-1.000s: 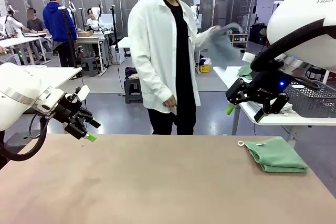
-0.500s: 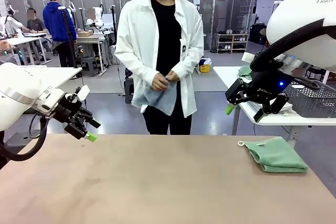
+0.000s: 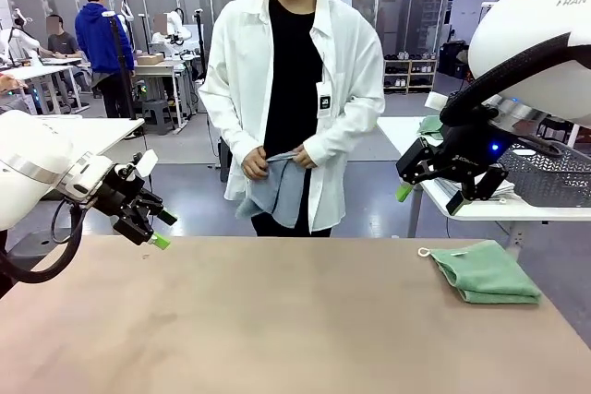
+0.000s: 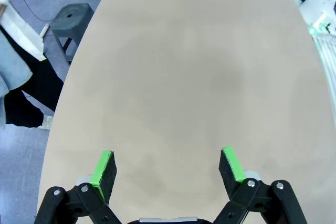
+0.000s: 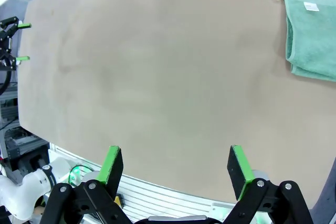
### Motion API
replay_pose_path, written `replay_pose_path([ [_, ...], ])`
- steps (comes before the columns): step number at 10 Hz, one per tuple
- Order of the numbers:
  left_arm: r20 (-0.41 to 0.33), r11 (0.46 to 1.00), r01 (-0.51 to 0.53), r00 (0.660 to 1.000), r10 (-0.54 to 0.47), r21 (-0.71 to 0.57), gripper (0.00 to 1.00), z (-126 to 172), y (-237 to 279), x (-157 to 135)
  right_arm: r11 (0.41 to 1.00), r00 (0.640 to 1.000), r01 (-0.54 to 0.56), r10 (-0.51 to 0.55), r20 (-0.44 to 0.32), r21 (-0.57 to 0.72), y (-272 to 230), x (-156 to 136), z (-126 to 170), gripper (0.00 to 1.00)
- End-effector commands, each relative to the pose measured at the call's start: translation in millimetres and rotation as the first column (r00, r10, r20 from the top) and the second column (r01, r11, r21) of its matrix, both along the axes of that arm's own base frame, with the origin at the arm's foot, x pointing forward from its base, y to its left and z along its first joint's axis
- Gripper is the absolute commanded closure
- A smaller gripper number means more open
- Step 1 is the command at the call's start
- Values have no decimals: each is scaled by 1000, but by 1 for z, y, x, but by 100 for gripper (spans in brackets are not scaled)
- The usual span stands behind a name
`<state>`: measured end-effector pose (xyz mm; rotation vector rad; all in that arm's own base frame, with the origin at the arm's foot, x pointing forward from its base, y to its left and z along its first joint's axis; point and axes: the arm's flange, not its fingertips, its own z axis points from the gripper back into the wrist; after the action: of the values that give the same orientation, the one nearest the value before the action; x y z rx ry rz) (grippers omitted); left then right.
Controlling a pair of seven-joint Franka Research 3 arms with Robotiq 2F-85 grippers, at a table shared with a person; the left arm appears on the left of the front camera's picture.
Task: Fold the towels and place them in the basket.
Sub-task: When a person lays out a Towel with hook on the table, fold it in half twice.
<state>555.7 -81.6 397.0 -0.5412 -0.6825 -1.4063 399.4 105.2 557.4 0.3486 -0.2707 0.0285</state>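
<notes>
A mint green towel (image 3: 485,272) lies folded on the table's right side, its loop toward the middle; in the right wrist view this green towel (image 5: 311,34) sits at the top right. A person at the far edge holds a grey-blue towel (image 3: 280,189) at waist height with both hands; the same towel (image 4: 9,76) also shows at the left wrist view's left edge. The dark mesh basket (image 3: 550,173) stands on a side table behind my right arm. My left gripper (image 3: 162,229) (image 4: 168,165) hovers open over the left edge. My right gripper (image 3: 429,198) (image 5: 176,165) hangs open above the right side.
The brown table (image 3: 277,320) is bare across its middle and left. A white side table (image 3: 480,211) stands at the right behind my right arm. Other people and workbenches are far back on the left.
The person has turned from the side table to face me and brought the grey-blue towel down from shoulder height to the waist. Neither arm has moved.
</notes>
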Motion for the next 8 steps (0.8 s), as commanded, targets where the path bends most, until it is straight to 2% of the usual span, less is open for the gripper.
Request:
replay_pose_path([
  [1,3,1000,0,1000,0,2,1,1,0,1,1000,1000,-14,14,-1,0,-1,-2,3,0],
  [8,3,1000,0,1000,0,2,1,1,0,1,1000,1000,-14,14,-1,0,-1,-2,3,0],
])
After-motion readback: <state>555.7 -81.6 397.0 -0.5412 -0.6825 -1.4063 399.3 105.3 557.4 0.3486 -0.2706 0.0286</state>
